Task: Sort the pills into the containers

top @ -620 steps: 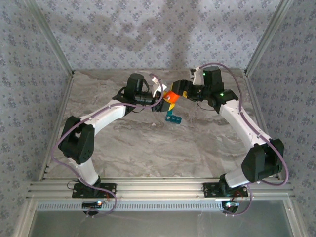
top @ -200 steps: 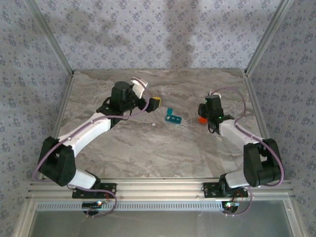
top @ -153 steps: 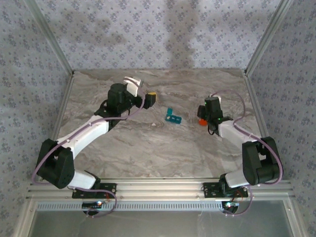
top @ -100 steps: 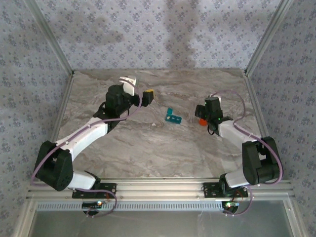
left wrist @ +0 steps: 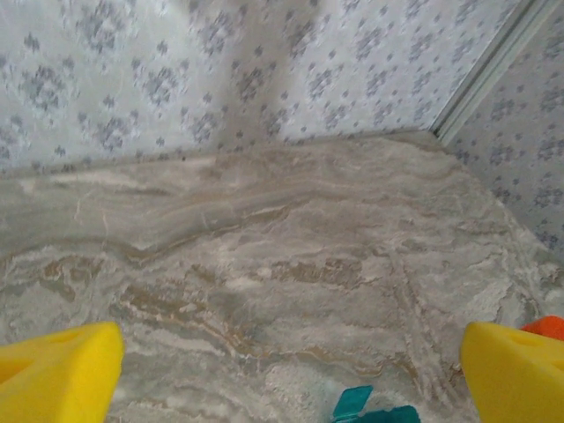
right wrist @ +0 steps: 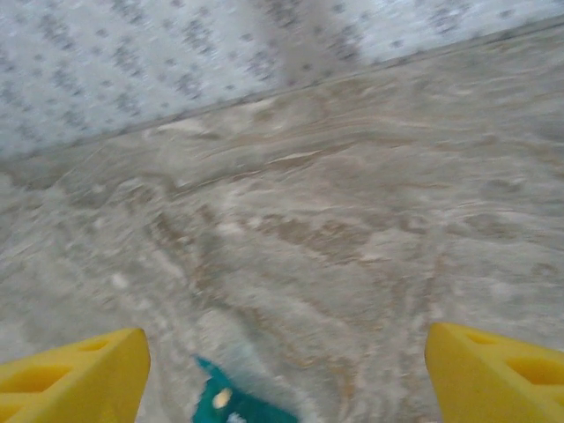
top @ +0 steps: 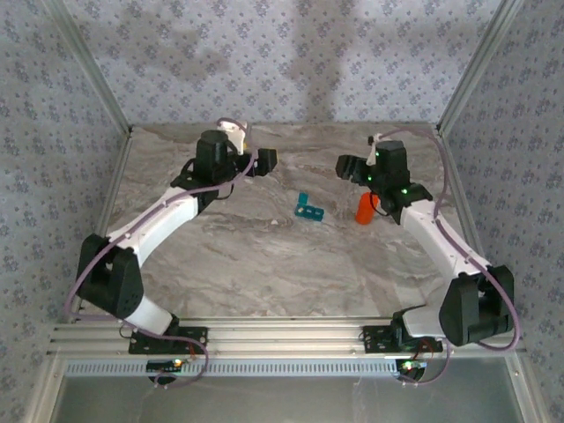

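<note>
The teal-blue containers (top: 308,209) lie mid-table with a lid flap raised. They also show at the bottom edge of the left wrist view as the containers (left wrist: 374,411), and in the right wrist view as the containers (right wrist: 233,404), where one pale pill (right wrist: 220,398) sits in a compartment. My left gripper (top: 264,160) hovers behind and left of them, and the left gripper (left wrist: 282,379) is open with nothing between its yellow fingers (left wrist: 55,374). My right gripper (top: 346,166) hangs behind and right of them. The right gripper (right wrist: 284,374) is open and empty.
An orange bottle (top: 366,210) stands upright on the marble table (top: 264,264), right of the containers and just below the right gripper; its orange edge (left wrist: 548,326) peeks past the left gripper's right finger. Patterned walls and metal frame posts enclose the table.
The right gripper opened, let go of the orange bottle and lifted up and back; the bottle now stands alone. The left arm swung further toward the back wall, still open.
</note>
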Robot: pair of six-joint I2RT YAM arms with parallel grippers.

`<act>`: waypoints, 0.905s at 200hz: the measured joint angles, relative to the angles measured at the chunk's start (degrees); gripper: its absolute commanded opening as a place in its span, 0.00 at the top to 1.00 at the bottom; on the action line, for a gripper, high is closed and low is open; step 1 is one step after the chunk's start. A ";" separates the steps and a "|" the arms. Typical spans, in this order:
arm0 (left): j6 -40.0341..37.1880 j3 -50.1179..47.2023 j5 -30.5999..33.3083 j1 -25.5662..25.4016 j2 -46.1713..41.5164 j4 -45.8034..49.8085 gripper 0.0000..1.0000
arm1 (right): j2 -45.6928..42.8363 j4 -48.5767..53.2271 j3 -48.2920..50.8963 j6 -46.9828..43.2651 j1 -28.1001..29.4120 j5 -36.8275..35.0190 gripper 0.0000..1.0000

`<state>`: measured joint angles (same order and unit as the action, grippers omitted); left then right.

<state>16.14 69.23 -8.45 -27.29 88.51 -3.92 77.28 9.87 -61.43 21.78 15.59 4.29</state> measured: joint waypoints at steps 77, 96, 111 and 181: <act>-1.20 16.68 -5.38 0.66 13.38 14.34 1.00 | 13.88 11.91 -5.95 0.04 8.98 3.89 0.19; -1.66 22.01 -6.91 0.66 17.40 18.14 1.00 | 17.00 13.86 -7.91 0.26 9.73 2.84 0.19; -1.70 25.05 -8.59 0.66 20.24 20.26 1.00 | 18.93 14.86 -9.01 0.48 10.03 2.08 0.20; -2.69 37.59 -10.23 -1.57 31.65 31.30 1.00 | 27.04 17.66 -10.51 1.68 9.49 -1.29 0.21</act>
<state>13.45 106.83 -18.68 -28.86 120.16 27.38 104.31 27.53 -71.94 23.46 25.08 3.01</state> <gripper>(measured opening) 0.045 0.793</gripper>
